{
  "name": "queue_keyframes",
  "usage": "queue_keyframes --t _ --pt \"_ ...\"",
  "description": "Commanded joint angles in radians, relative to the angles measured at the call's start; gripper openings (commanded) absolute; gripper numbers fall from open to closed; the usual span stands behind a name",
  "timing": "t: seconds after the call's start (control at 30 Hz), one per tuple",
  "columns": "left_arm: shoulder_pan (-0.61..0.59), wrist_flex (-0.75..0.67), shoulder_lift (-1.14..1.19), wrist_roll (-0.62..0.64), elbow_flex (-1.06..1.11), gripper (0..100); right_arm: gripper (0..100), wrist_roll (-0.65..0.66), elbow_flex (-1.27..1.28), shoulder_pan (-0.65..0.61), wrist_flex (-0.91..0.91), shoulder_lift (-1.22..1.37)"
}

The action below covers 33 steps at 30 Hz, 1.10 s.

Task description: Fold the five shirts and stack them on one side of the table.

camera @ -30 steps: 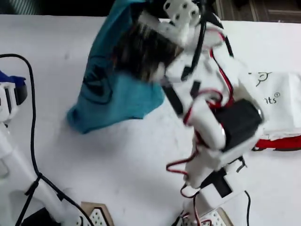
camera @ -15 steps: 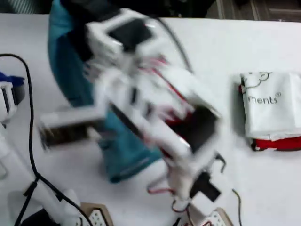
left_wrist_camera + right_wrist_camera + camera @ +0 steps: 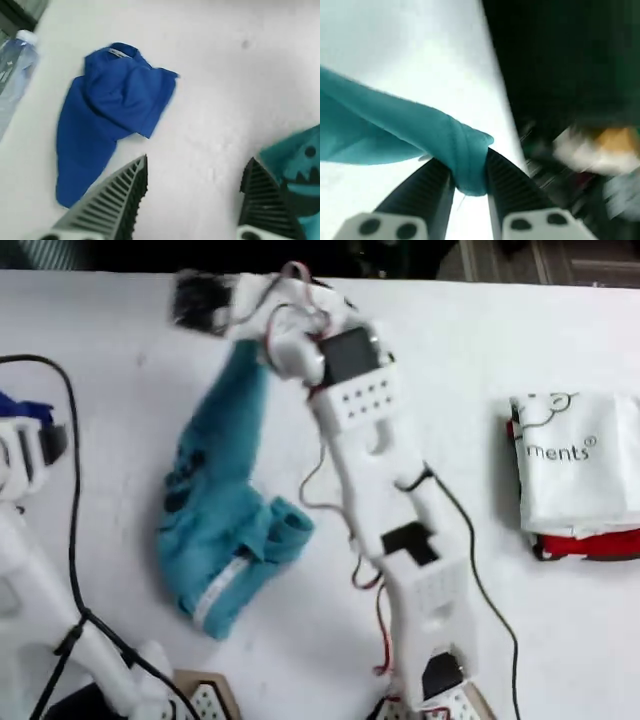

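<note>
A teal shirt (image 3: pixel 225 515) lies stretched and bunched on the white table, its upper end pulled toward the far edge. My right gripper (image 3: pixel 238 325) is shut on that end; in the right wrist view the teal shirt (image 3: pixel 420 135) is pinched between the black fingers (image 3: pixel 432 187). My left gripper (image 3: pixel 192 200) stands open above the table, with a crumpled blue shirt (image 3: pixel 107 107) beyond it and a teal shirt corner (image 3: pixel 295 170) beside one finger. A folded white shirt (image 3: pixel 578 460) rests on a red one (image 3: pixel 590 543) at the right side.
A clear water bottle (image 3: pixel 15 70) lies by the blue shirt near the table's edge. A black cable (image 3: pixel 70 500) runs across the left side. The right arm's base (image 3: pixel 430 640) sits at the front, and the table's far edge (image 3: pixel 480 280) borders dark floor.
The right arm swung left and back out to the far edge, dragging the teal shirt from a raised drape into a long stretched shape on the table. The left arm stayed put.
</note>
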Motion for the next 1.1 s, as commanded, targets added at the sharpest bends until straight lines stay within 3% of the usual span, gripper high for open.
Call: queue_keyframes --t 0.0,0.27,0.47,0.87,1.07 --pt "0.134 0.032 -0.021 -0.097 0.049 30 1.9 -0.115 -0.009 0.076 0.114 0.016" --pt "0.453 0.035 -0.018 -0.232 0.278 25 1.9 -0.319 -0.008 0.206 0.243 0.036" --pt "0.613 0.031 -0.018 -0.296 0.43 25 1.9 -0.344 -0.009 0.24 0.294 0.036" --pt "0.803 -0.097 0.036 -0.133 0.557 30 1.9 -0.345 -0.008 0.231 0.306 0.036" --pt "0.799 -0.176 0.228 -0.087 0.56 30 1.9 -0.345 -0.008 0.239 0.308 0.03"
